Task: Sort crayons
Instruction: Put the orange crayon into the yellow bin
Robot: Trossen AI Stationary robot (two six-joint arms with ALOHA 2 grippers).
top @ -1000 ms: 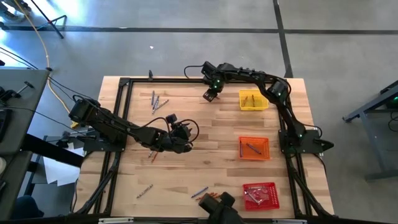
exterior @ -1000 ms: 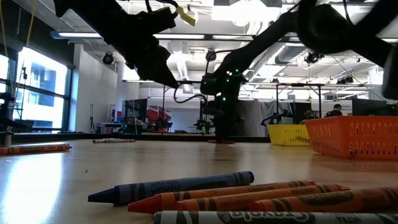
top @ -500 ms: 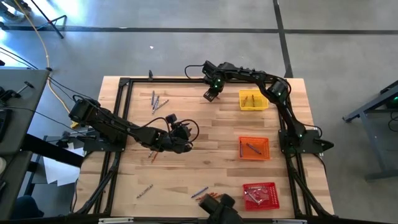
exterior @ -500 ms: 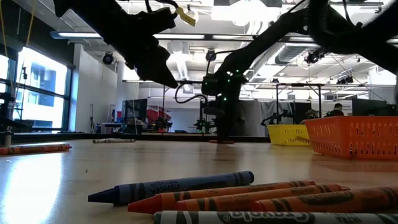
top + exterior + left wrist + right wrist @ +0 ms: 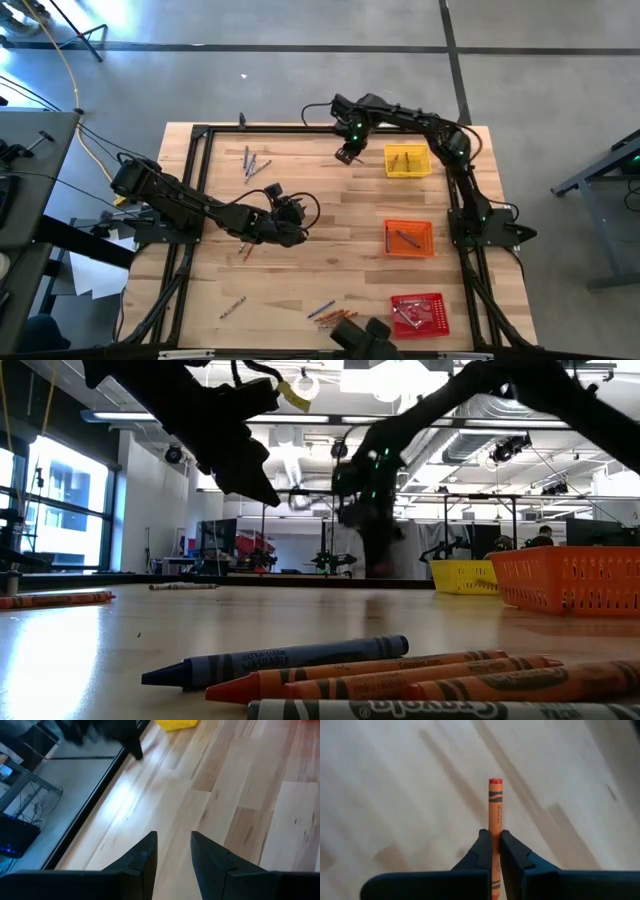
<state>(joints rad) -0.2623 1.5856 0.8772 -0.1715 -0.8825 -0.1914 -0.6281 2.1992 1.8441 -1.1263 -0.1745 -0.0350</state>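
Robotics lab in an open industrial hall

The wooden table (image 5: 300,290) sits in a black metal frame (image 5: 195,180) on a grey concrete floor (image 5: 300,80). Beyond it the low view shows exposed ceiling ducts (image 5: 480,420), strip lights (image 5: 150,417), tall windows (image 5: 55,510), more equipment on stands (image 5: 325,555), and a person (image 5: 541,537) far off.

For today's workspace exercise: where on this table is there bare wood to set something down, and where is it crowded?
Bare wood lies between the left gripper and the orange tray, and below the crayon-holding right gripper. Crowded: the tray column with the yellow tray and red tray, and the front-edge crayons.
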